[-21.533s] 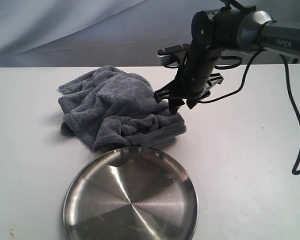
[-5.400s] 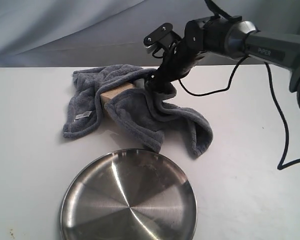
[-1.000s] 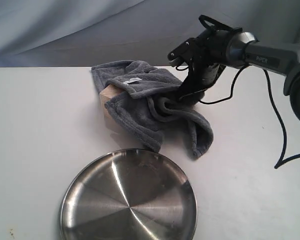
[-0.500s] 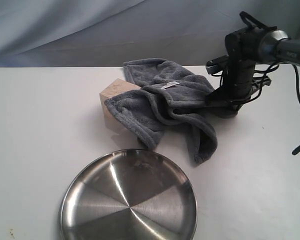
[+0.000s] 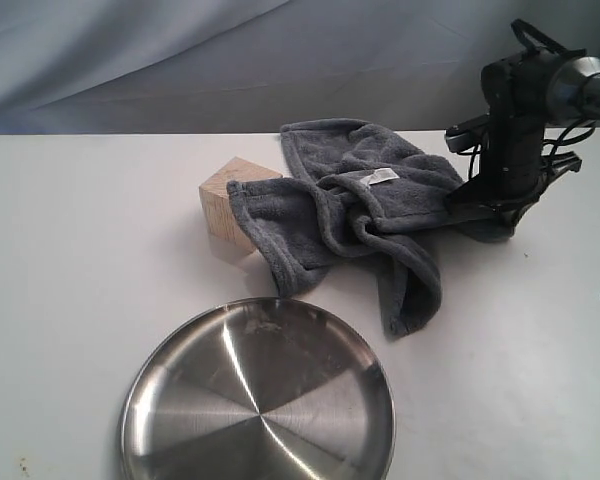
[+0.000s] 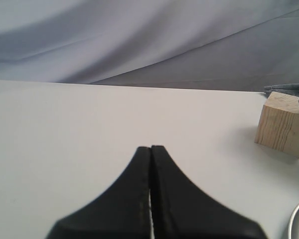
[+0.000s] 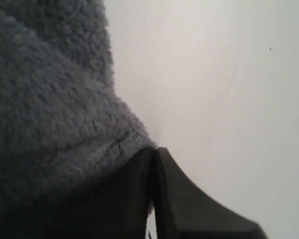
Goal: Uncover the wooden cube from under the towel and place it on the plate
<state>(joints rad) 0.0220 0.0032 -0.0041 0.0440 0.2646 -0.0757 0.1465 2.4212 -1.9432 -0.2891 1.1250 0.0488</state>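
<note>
White tabletop (image 5: 70,300), grey-blue cloth backdrop (image 5: 180,60).
1) wooden cube (image 5: 228,198) – on table, mostly bare; towel edge against its right side in ext. view; beyond plate, apart from it.
2) towel (image 5: 360,215) – dk grey, bunched, white tag (image 5: 382,177) up.
3) plate (image 5: 260,400) – steel, at front.
4) R gripper (image 5: 477,205) – jaws together, pinching towel's far edge.
5) L gripper (image 6: 150,149) – jaws pressed together over table, cube nearby.

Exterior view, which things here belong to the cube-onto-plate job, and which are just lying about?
Job: pale wooden cube, dark grey fluffy towel, round shiny steel plate, right gripper clamped on the towel.
Just there: white tabletop, blue-grey backdrop cloth, left gripper, shut on nothing.
</note>
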